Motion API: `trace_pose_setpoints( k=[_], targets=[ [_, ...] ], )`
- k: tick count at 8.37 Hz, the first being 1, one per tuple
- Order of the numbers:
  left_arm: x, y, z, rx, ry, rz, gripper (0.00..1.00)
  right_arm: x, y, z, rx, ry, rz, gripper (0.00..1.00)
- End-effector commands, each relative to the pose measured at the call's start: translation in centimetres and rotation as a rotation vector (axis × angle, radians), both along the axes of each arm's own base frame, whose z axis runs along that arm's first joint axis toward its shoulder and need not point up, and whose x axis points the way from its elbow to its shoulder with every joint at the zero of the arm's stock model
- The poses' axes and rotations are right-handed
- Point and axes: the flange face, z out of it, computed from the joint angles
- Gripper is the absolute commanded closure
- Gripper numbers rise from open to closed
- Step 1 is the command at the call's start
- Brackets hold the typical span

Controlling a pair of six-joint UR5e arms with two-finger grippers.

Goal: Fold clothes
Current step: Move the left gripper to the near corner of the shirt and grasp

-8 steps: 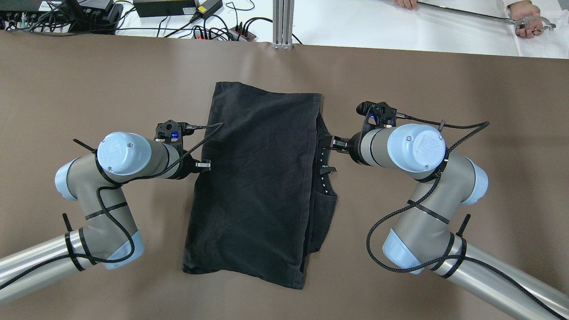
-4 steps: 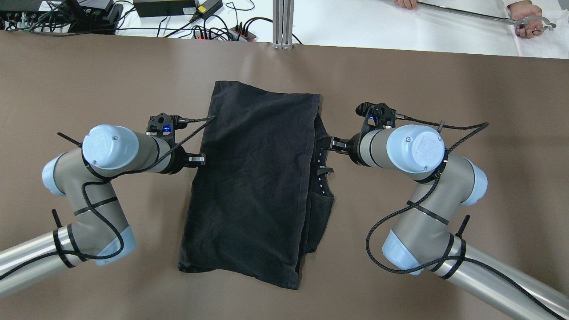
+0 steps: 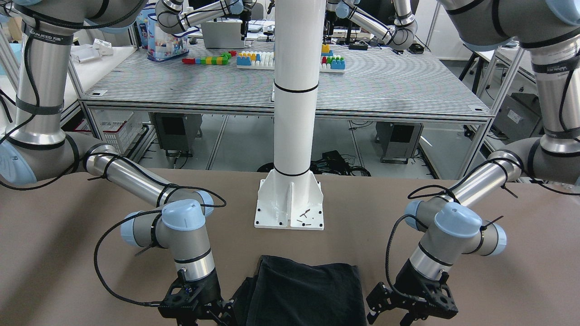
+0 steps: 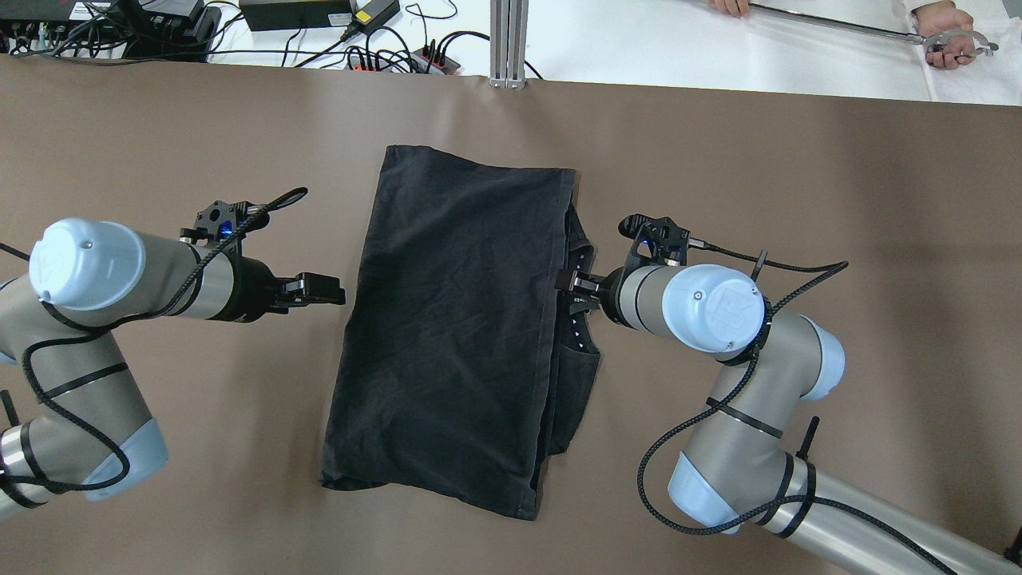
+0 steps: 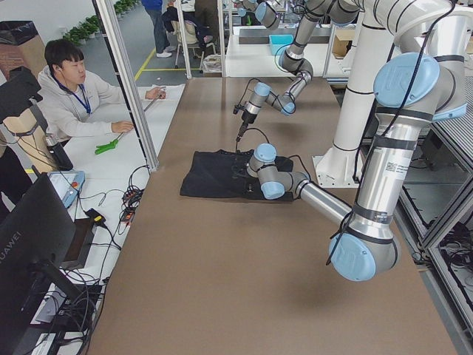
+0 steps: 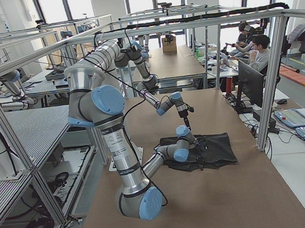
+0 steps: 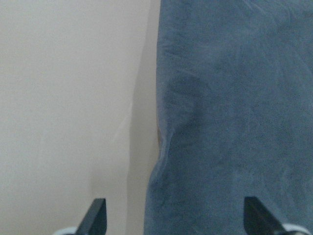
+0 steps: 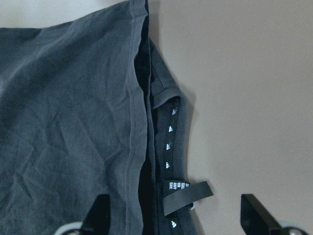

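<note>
1. Clothes [image 4: 447, 319]: lies flat in the middle of the brown table [image 4: 160, 144], folded lengthwise into one long black panel, narrower at the far end and wider at the end near the robot.
2. Right side of the garment: shows a lower layer poking out from under the top fold, carrying a collar band [image 8: 169, 147] printed with small white marks and a short black loop tag [image 8: 186, 196].
3. Left gripper [image 4: 327, 289]: sits just beside the left edge of the fabric, about halfway along its length, and stays clear of it in the overhead view. Spreads its fingers wide and holds nothing.
4. Left wrist view: looks down on that same edge, with bare table on one side and dark fabric on the other, one fingertip low in each corner.
5. Right gripper [image 4: 571, 287]: reaches the right edge about halfway along, right at the collar band where the lower layer shows. Keeps its fingers far apart, closing on nothing. Cannot tell whether the tips touch the cloth.
6. Right wrist view: places the fold line, the collar band and the loop tag between the two spread fingertips.
7. White pillar [image 3: 293, 90]: stands bolted to the near side of the table, in line with the garment and apart from its near end.
</note>
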Motion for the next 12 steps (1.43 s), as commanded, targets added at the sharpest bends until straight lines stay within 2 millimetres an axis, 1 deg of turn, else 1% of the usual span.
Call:
trace_pose_setpoints(
  k=[1, 2, 3, 4, 6, 7, 10, 12],
  targets=[
    [0.6, 5.3, 2.1, -0.134, 0.137, -0.067, 0.0, -1.1, 1.1, -0.3, -0.015, -0.016, 0.015, 0.06],
    [2.1, 8.0, 3.4, -0.147, 0.175, -0.103, 0.0, -1.1, 1.1, -0.3, -0.014, -0.017, 0.015, 0.06],
    [3.5, 10.3, 4.2, -0.18, 0.198, -0.105, 0.0, -1.1, 1.1, -0.3, -0.015, -0.016, 0.015, 0.06],
    [5.2, 12.3, 4.5, -0.212, 0.21, -0.113, 0.0, -1.1, 1.1, -0.3, -0.016, -0.017, 0.016, 0.06],
    [7.9, 15.6, 4.7, -0.251, 0.22, -0.126, 0.0, -1.5, 1.7, -0.6, -0.084, -0.087, 0.051, 0.06],
    [8.5, 17.2, 5.8, -0.273, 0.204, -0.124, 0.0, -1.8, 2.0, -0.7, -0.105, -0.109, 0.061, 0.06],
    [10.5, 19.6, 6.9, -0.296, 0.187, -0.127, 0.0, -1.6, 2.0, -0.8, -0.111, -0.118, 0.068, 0.06],
    [10.7, 20.0, 6.8, -0.3, 0.192, -0.13, 0.0, -1.6, 1.9, -0.8, -0.105, -0.116, 0.079, 0.06]
  ],
)
